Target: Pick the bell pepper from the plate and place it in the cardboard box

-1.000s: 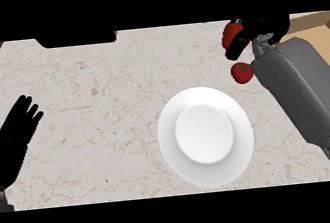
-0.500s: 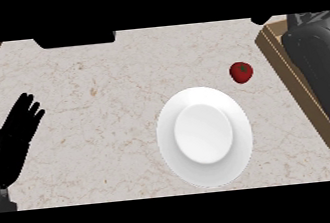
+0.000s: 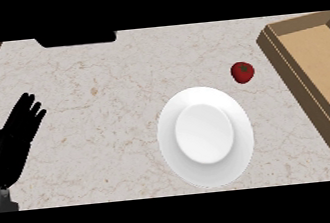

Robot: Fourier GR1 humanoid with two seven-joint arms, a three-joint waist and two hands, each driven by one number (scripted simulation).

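The small red fruit lies on the speckled stone desk (image 3: pixel 106 89), between the white round plate (image 3: pixel 209 169) and the brown cardboard box (image 3: pixel 308 69), not inside. The black left hand (image 3: pixel 11 141) rests at the left edge, fingers straight. A careless grasp could roll it away.

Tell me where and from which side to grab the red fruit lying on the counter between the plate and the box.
Grip the fruit across its rounded body, coming from above. It lies free on the counter, apart from the plate and the cardboard box, so fingers probably fit either side. Its stem is too small to hold.
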